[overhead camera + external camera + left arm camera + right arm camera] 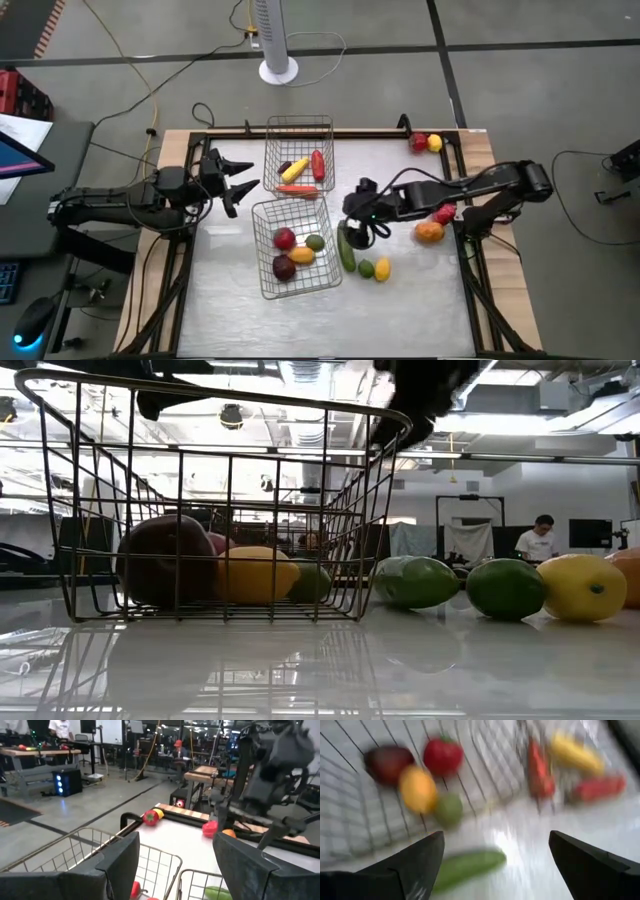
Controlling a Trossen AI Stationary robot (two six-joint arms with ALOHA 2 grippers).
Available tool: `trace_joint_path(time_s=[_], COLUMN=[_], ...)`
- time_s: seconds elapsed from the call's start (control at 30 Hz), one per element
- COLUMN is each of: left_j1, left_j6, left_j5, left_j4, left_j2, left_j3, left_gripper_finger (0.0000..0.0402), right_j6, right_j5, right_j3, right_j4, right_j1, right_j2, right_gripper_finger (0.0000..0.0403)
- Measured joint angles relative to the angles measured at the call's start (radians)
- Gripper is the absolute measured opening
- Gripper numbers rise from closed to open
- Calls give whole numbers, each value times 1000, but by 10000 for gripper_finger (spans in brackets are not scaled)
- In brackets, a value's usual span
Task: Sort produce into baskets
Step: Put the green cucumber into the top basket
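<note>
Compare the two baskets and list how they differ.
The far basket holds long pieces: red, yellow and orange. The near basket holds round ones: red, dark purple, yellow and green. The far basket sits square to the table; the near one is turned slightly. Both are silver wire, similar in size.

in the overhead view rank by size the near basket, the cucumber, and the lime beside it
1. Near basket, by far the largest.
2. Cucumber, long and thin.
3. Lime, smallest.
</note>
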Motion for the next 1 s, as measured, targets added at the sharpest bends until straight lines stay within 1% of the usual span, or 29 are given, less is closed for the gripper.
trace_joint_path(time_s=[0.17, 0.33, 0.53, 0.67, 0.73, 0.83, 1.0], left_j1=[0, 0, 0, 0, 0, 0, 0], left_j6=[-11, -11, 0, -1, -1, -1, 0], left_j5=[0, -1, -1, -2, -2, -2, -3], left_j4=[-6, -3, -9, -25, -27, -23, -23], left_j2=[1, 4, 3, 2, 2, 2, 2], left_j3=[0, 0, 0, 0, 0, 0, 0], left_gripper_finger=[239, 239, 239, 239, 239, 239, 239], right_j6=[137, 181, 230, 287, 317, 327, 310], right_j5=[5, 6, 1, -38, -57, -58, -55], right_j3=[-113, -170, -181, -180, -180, -178, -181], right_j4=[-33, 4, 104, 172, 186, 197, 176], right_j1=[4, 23, 38, 44, 45, 46, 38], right_j2=[12, 41, 107, 168, 198, 228, 236], right_gripper_finger=[385, 385, 385, 385, 385, 385, 383])
